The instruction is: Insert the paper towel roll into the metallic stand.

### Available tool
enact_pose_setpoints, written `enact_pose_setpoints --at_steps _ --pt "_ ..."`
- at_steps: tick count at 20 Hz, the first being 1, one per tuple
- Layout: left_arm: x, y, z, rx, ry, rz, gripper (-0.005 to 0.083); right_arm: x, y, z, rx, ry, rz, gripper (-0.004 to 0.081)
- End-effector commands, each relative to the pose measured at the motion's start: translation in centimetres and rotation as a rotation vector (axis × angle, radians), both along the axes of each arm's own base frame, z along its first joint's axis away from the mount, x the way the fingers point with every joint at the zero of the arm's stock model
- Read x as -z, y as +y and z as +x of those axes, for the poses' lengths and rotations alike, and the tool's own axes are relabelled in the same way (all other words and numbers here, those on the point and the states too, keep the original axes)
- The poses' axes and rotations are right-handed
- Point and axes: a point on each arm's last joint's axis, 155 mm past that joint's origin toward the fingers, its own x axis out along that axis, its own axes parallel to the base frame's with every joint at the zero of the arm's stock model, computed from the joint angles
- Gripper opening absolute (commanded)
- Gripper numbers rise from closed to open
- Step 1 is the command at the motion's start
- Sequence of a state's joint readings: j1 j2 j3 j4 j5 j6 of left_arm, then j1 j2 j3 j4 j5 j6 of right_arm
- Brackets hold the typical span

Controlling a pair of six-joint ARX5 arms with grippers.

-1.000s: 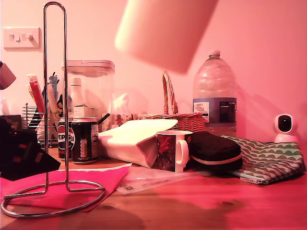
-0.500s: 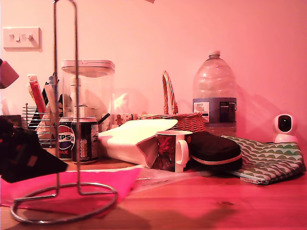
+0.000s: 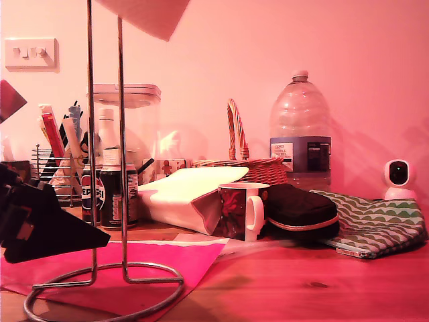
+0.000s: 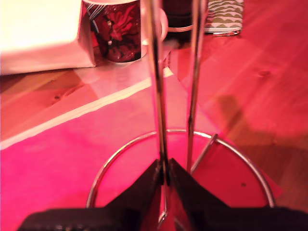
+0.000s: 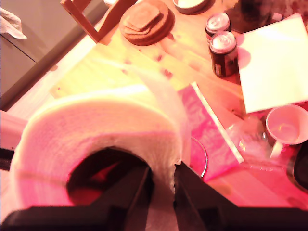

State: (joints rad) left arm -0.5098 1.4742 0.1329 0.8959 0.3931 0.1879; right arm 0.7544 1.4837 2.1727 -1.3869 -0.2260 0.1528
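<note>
The metallic stand [image 3: 90, 134] rests on a pink sheet at the exterior view's left, and its two chrome rods run up past the top edge. My first gripper [image 3: 94, 236] is the dark shape low at that side. In the first wrist view, my first gripper [image 4: 166, 175] is shut on one rod of the stand [image 4: 156, 96], just above the round base ring. A corner of the white paper towel roll [image 3: 144, 13] hangs at the top edge, over the rods. My second gripper [image 5: 162, 180] is shut on the wall of the roll [image 5: 72, 125], with one finger inside the core. It is out of the exterior view.
Behind the stand are two soda cans [image 3: 110, 194], a utensil rack [image 3: 57, 164] and a clear container [image 3: 127, 127]. A white box [image 3: 184, 191], mug [image 3: 241, 211], basket [image 3: 241, 164], water bottle [image 3: 299, 131], black pouch [image 3: 301, 208], patterned pouch [image 3: 375, 225] and small camera [image 3: 399, 176] fill the exterior view's middle and right.
The stand has slid toward the exterior view's right with my first gripper on it. The roll rose out of that view, then came back at the top edge over the stand's rods.
</note>
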Motion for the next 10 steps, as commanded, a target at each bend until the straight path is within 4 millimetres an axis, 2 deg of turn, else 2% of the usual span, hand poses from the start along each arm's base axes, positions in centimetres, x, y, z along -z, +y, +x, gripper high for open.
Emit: enact_pose_setpoints --at_steps 1,5,10 --pt "0.5 -1.3 -1.6 0.090 0.009 0.019 -0.0024 -2.0 0.0 -0.3 -0.009 -0.051 0.048 -0.0013" --pt "1.3 -2.8 -3.4 0.191 0.026 0.065 -0.0024 -2.0 -0.1 -0.4 -0.009 -0.049 0.047 -0.0013" --pt "0.6 -4.2 -4.0 0.238 0.000 0.058 -0.0024 -1.8 0.2 -0.4 -0.016 -0.040 0.047 -0.0013"
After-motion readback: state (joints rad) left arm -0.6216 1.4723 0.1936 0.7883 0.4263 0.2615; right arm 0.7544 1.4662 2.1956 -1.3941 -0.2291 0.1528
